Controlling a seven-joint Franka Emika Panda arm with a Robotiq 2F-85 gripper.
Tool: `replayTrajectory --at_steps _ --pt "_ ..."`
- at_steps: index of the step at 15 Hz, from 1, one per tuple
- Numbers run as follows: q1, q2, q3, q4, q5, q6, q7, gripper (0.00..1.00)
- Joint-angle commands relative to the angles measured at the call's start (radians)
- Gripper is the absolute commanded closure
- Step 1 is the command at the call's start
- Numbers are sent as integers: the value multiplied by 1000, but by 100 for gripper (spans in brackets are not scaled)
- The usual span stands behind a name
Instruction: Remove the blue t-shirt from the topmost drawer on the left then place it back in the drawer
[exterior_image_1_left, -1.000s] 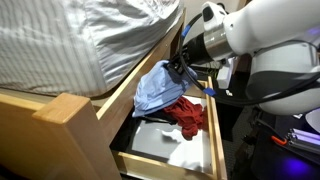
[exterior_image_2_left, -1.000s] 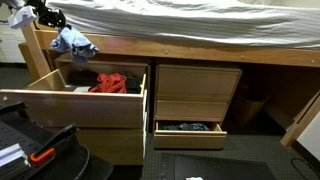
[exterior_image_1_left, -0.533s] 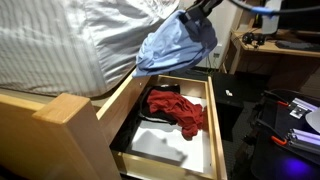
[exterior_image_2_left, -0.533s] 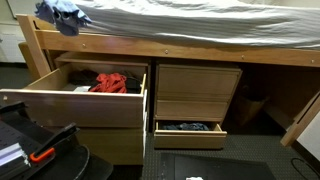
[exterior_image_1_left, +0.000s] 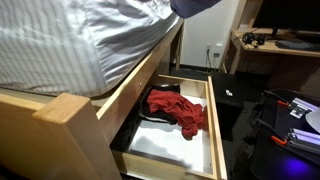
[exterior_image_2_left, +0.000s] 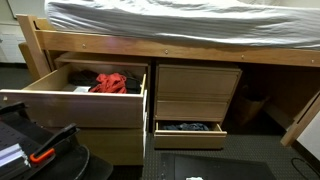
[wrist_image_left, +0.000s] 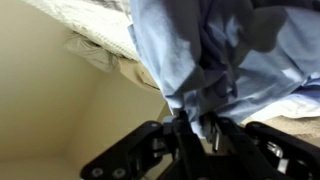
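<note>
- The gripper (wrist_image_left: 195, 128) is clamping a bunched fold of the t-shirt (wrist_image_left: 190, 55); its jaws are standing nearly together with the cloth pinched between them.
- In the wrist view the t-shirt is spreading away from the jaws in loose pale blue folds, filling the upper right of the picture.
- In an exterior view only a dark blue strip of the t-shirt (exterior_image_1_left: 200, 6) is showing at the top edge, hanging well above the far end of the drawer (exterior_image_1_left: 215, 120) and touching nothing in it.
- The t-shirt is being held above the drawer, up beside the corner of the bed (exterior_image_1_left: 70, 40).
- The arm is falling outside both exterior views, so its pose cannot be told; in the wrist view the gripper's black body is entering from the bottom edge.
- The drawer (exterior_image_2_left: 70, 108) is standing pulled out under the bed frame.
- A red garment (exterior_image_1_left: 180, 110) is lying crumpled on the drawer's white floor, toward its far end, and is also showing over the front panel (exterior_image_2_left: 110, 83).
</note>
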Motion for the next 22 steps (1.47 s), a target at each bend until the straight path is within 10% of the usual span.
replayTrajectory --at_steps 1,22 --pt "-85 16 -97 56 -70 -12 21 95" --pt "-168 -215 -146 373 -223 137 -73 95"
